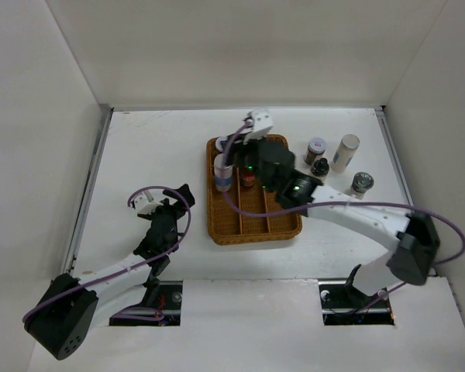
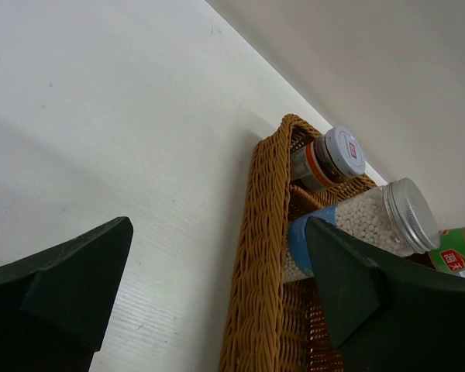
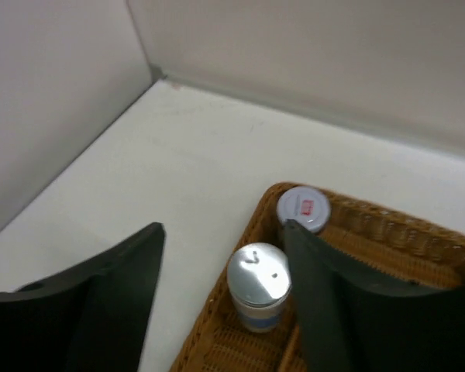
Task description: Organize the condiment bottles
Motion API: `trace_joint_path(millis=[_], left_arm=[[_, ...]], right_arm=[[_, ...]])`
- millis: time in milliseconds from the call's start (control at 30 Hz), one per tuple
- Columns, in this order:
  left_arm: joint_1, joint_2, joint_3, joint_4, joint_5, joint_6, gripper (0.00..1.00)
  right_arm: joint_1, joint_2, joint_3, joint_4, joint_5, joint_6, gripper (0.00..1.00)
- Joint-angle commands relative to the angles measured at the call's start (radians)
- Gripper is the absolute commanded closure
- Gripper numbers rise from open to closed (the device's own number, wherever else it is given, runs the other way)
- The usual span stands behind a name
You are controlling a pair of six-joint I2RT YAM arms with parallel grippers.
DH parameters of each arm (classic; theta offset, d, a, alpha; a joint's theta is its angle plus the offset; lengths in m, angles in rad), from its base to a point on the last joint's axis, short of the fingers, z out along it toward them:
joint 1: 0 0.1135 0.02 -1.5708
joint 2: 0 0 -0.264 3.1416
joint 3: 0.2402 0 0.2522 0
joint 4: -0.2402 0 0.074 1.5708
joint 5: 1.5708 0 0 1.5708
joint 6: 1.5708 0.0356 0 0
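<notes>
White surface (image 1: 155, 147) between pale walls; wicker tray (image 1: 256, 237) at centre of frame.
Blue-labelled shaker (image 1: 224, 177), white-lidded jar (image 2: 343, 152) and red-labelled bottle (image 2: 452, 258) inside tray's upper left; short jar (image 1: 315, 147), black-capped bottle (image 1: 320, 166), white shaker (image 1: 345, 153) and grinder (image 1: 362, 184) on surface right of tray; right claw (image 3: 222, 229) spread above tray's upper left, pinching nothing; left claw (image 2: 217, 225) spread, empty, left of tray.

The tray (image 2: 256, 256) was golden-brown, in a woven wicker pattern. The counter (image 1: 155, 155) was plain white. The shaker (image 2: 364, 221) held white granules behind a blue label band — lid silver. The jar (image 2: 329, 159) carried an orange band and a white lid with a red mark. The arm cables (image 1: 372, 204) were purple.
</notes>
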Motion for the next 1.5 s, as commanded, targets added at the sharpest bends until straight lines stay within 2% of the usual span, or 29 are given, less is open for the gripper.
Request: trace_joint_path(millis=[0,100,133,200,233,333,433,533,733,1033,1100,1167,1300,1400,1467], left_arm=[[0.001,-0.006,-0.004,0.032,0.012,-0.011,0.04],[-0.002,-0.015,-0.004,0.028,0.012,-0.011,0.04],[-0.003,-0.015,-0.004,0.028,0.012,-0.011,0.04],[-0.005,-0.009,-0.003,0.032,0.012,-0.011,0.04],[-0.008,-0.007,-0.001,0.032,0.014,-0.011,0.04],[-0.012,-0.007,-0.001,0.032,0.017,-0.011,0.04],[-0.014,-0.007,0.001,0.032,0.018,-0.011,0.04],[-0.016,-0.007,0.002,0.031,0.018,-0.011,0.04],[-0.016,0.003,0.004,0.032,0.018,-0.011,0.04],[-0.016,0.025,0.010,0.034,0.018,-0.011,0.04],[-0.014,0.016,0.007,0.034,0.018,-0.011,0.04],[-0.009,0.010,0.007,0.034,0.018,-0.009,0.04],[-0.006,0.030,0.010,0.034,0.018,-0.011,0.04],[-0.005,0.019,0.010,0.034,0.023,-0.011,0.04],[-0.003,0.029,0.011,0.034,0.023,-0.011,0.04]], right_arm=[[-0.084,-0.197,-0.116,-0.005,0.068,0.081,0.38],[-0.177,-0.358,-0.274,-0.099,0.111,0.172,0.59],[-0.213,-0.415,-0.325,-0.137,0.139,0.201,0.62],[-0.294,-0.516,-0.420,-0.204,0.200,0.249,0.61],[-0.340,-0.559,-0.460,-0.235,0.217,0.266,0.56],[-0.472,-0.595,-0.514,-0.335,0.181,0.318,0.25],[-0.536,-0.517,-0.503,-0.384,0.080,0.325,0.09],[-0.560,-0.407,-0.476,-0.398,0.058,0.324,0.05],[-0.613,-0.267,-0.436,-0.311,0.023,0.326,0.04],[-0.672,-0.118,-0.381,-0.236,-0.034,0.318,0.08],[-0.673,-0.097,-0.376,-0.236,-0.047,0.318,0.12],[-0.670,-0.096,-0.381,-0.237,-0.037,0.321,0.23],[-0.664,-0.158,-0.391,-0.225,0.071,0.309,0.44],[-0.580,-0.280,-0.402,-0.216,0.166,0.243,0.47],[-0.514,-0.368,-0.401,-0.231,0.174,0.215,0.47]])
